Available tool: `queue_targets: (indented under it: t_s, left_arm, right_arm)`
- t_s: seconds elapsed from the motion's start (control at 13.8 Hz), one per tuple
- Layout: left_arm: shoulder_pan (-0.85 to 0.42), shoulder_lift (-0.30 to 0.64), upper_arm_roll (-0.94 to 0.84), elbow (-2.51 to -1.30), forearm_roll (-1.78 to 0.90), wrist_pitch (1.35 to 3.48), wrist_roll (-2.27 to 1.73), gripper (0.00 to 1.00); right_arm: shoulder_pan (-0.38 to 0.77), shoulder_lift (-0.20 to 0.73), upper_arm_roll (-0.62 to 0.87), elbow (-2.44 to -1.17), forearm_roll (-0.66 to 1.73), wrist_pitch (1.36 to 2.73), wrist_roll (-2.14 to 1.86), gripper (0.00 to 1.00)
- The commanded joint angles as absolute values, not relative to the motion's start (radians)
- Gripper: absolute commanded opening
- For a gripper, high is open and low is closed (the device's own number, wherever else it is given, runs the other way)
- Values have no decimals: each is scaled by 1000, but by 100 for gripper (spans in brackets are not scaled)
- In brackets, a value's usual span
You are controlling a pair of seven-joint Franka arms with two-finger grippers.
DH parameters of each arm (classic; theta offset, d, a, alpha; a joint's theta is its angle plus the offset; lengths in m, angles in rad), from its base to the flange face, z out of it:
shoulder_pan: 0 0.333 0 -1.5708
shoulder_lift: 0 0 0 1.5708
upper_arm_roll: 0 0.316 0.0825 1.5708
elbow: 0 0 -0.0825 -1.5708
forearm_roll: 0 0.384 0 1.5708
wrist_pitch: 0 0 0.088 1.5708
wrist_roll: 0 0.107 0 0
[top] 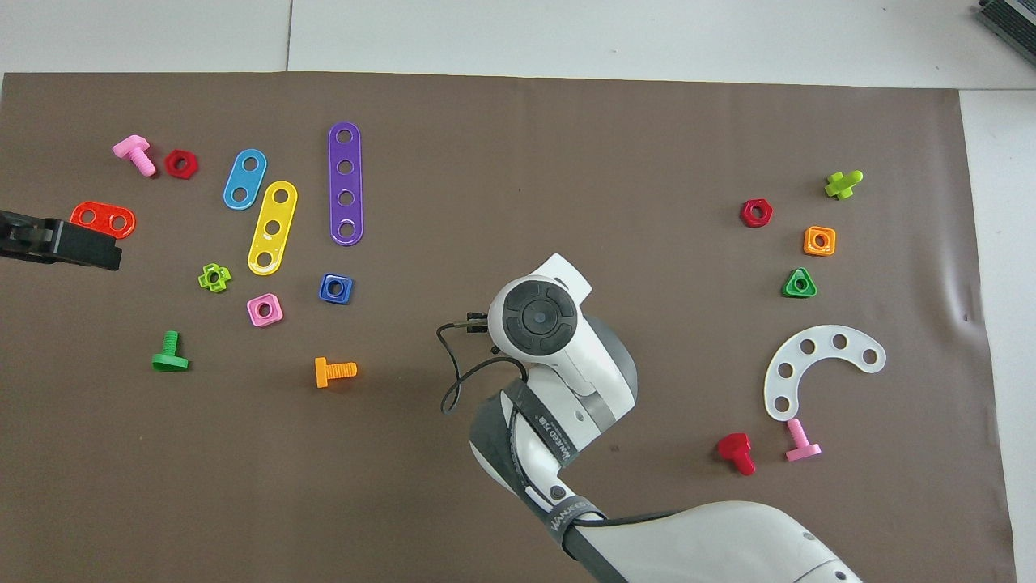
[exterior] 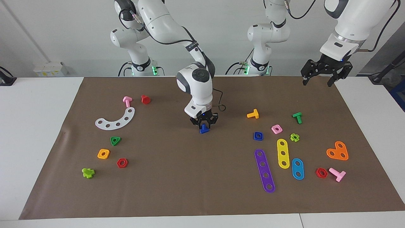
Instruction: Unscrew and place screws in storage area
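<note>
We see the blue bolt (exterior: pixel 204 129) between the right tool's part-open fingers, not yet gripped, just above the brown mat (exterior: pixel 190 177), about the middle of the table (exterior: pixel 34 126). From overhead the arm's wrist hides the bolt.

The storage area lies toward the right arm's end of the table: the white curved strip (exterior: pixel 116 120), the green triangular nut (exterior: pixel 115 140), the orange square nut (exterior: pixel 103 154) and the red hex nut (exterior: pixel 122 163). The bolt is well apart from all of these.

The blue square nut (exterior: pixel 258 136) sits toward the left arm's end, near the purple strip (exterior: pixel 264 170).

The left tool (exterior: pixel 326 70) hangs with its fingers spread over the table's corner nearest the left arm's base, waiting.
</note>
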State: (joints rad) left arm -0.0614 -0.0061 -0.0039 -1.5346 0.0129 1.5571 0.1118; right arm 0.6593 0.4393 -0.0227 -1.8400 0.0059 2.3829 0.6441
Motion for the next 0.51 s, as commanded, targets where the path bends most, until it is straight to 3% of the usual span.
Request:
queue_targets:
  t_s: [0.0, 0.43]
  left_arm:
    - [-48, -21, -11, -1548, -2, 1549, 117, 100]
    - [-48, -21, -11, -1548, -2, 1548, 117, 100]
  right_arm:
    - [664, 423, -28, -1862, -35, 2404, 680, 50]
    - [664, 420, -29, -1856, -52, 2393, 683, 49]
